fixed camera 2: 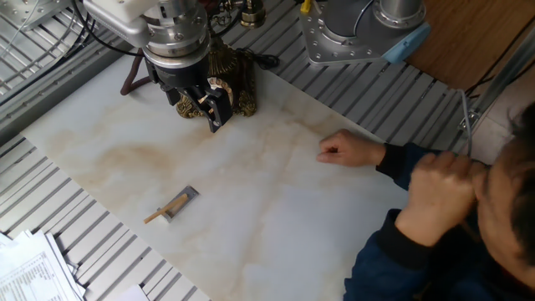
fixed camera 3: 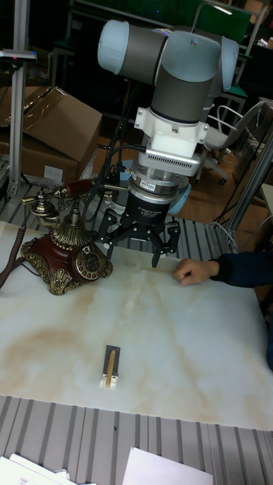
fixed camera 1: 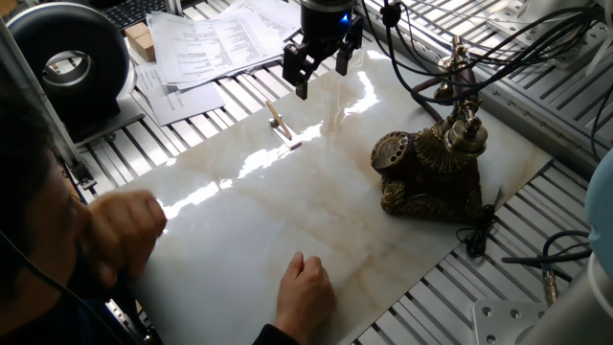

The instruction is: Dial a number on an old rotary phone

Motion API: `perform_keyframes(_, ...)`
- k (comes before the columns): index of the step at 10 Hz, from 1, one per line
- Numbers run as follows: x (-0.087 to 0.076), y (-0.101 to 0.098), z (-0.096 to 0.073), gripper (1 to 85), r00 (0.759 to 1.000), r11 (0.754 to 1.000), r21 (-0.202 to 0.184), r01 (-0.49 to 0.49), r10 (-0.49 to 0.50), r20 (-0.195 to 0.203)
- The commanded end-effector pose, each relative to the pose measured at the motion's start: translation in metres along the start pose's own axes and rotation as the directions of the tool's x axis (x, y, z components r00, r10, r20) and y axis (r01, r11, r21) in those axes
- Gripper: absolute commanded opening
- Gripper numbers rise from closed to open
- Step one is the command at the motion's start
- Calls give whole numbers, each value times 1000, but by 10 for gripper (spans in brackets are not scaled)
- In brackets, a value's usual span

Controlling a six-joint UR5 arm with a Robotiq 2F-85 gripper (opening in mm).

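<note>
The phone (fixed camera 1: 431,177) looks heavy, of rigid metal. Its dial (fixed camera 1: 391,149) needs one jaw tip in a hole, not a grasp. The jaws stand open and empty.

This place looks like a robotics laboratory, not a home. A grey and light-blue industrial robot arm (fixed camera 3: 182,68) stands at a work table (fixed camera 1: 565,125) built from ribbed aluminium profiles, with a marble-pattern board (fixed camera 1: 287,211) laid on top. Black cables (fixed camera 1: 522,38) run loose over the bench. Printed papers (fixed camera 1: 215,43) lie at one end. Behind it stand cardboard boxes (fixed camera 3: 53,121) and an office chair (fixed camera 3: 246,125).
</note>
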State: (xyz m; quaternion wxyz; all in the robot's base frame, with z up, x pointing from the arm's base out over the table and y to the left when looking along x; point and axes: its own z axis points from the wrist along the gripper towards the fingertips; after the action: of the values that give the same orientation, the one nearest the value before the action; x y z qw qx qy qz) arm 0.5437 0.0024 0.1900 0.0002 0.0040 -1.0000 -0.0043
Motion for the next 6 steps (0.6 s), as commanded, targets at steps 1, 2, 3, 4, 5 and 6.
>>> perform_keyframes(1,14,15,0,20,984,985,-32,-172,170,-60)
perform_keyframes(2,13,14,1,20,984,985,-23,-172,171,-55)
perform_keyframes(3,13,14,0,20,984,985,-25,-172,171,-57)
perform_keyframes(4,13,14,0,20,984,985,-24,-172,171,-58)
perform_keyframes(5,13,14,0,20,984,985,-23,-172,171,-58)
perform_keyframes(6,14,14,0,20,984,985,-23,-172,171,-60)
